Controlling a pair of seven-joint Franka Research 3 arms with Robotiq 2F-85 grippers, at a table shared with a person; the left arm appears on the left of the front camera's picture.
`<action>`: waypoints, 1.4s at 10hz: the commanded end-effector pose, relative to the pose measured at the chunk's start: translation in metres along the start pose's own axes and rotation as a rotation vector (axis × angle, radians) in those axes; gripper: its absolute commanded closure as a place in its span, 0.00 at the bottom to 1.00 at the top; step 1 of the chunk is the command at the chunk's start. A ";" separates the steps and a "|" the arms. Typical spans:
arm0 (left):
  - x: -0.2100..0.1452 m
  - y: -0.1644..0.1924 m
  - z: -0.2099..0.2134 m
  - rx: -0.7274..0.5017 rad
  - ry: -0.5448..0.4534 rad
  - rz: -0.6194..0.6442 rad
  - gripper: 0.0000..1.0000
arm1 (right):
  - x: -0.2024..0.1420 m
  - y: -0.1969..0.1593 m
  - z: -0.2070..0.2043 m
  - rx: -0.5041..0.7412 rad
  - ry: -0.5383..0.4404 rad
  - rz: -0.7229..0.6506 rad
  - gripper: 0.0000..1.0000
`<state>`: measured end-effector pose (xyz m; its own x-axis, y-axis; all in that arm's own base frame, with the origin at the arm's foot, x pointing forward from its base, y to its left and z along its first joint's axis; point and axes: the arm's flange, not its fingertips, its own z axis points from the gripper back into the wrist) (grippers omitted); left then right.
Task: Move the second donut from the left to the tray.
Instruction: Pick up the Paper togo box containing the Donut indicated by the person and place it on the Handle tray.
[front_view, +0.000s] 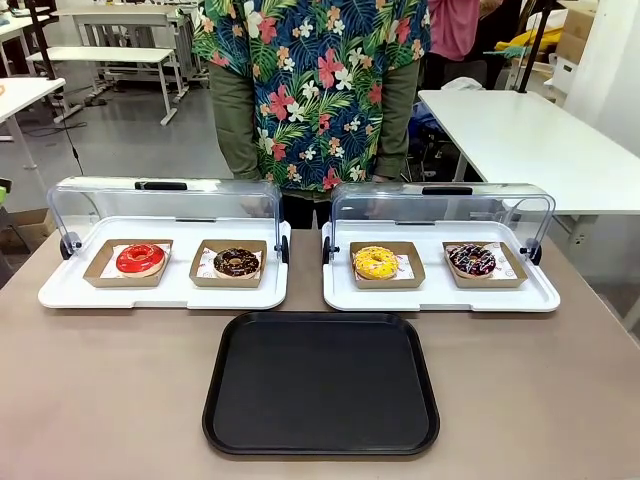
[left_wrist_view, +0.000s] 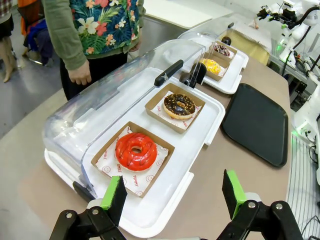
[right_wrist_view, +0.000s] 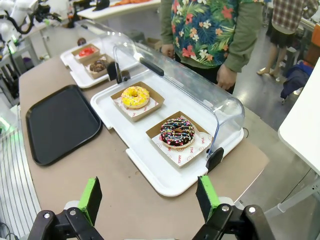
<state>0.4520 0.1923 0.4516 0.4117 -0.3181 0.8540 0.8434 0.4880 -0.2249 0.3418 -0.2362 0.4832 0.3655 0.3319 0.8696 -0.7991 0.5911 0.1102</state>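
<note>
While the left gripper (left_wrist_view: 175, 187) and right gripper (right_wrist_view: 149, 192) hang with fingers wide and empty, you're likely at the start. The tray (front_view: 320, 318) lies bare on the bench (front_view: 100, 400); beyond it, the second donut from the left (front_view: 237, 262) sits in its cardboard holder (front_view: 228, 281). Next, the left gripper probably needs to reach in for that holder's rim. The liner paper (left_wrist_view: 131, 180) reads "YUMMY".

The brownish-grey table (left_wrist_view: 200, 205) is stretching out ahead of the left pincer (left_wrist_view: 174, 181), and a grey floor (left_wrist_view: 22, 107) is spreading far beyond it, up and to its left. Ahead of the right pincer (right_wrist_view: 147, 181) and off to its right, a white table (right_wrist_view: 305, 125) is standing on that floor. Across the room, more white tables (front_view: 100, 55) are standing on the glossy floor, which is reflecting pale light, and boxes (front_view: 575, 30) are sitting stacked in the far corner.
</note>
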 end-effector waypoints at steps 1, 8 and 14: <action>0.002 0.001 0.000 -0.001 0.002 0.006 0.00 | 0.002 -0.004 0.001 -0.005 -0.032 0.030 0.00; 0.002 0.001 0.000 -0.001 0.002 0.006 0.00 | 0.002 -0.004 0.001 -0.005 -0.032 0.030 0.00; 0.002 0.001 0.000 -0.001 0.002 0.006 0.00 | 0.002 -0.004 0.001 -0.005 -0.032 0.030 0.00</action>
<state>0.4520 0.1923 0.4516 0.4117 -0.3181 0.8540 0.8434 0.4880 -0.2249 0.3417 -0.2362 0.4832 0.3651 0.3321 0.8697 -0.7994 0.5907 0.1099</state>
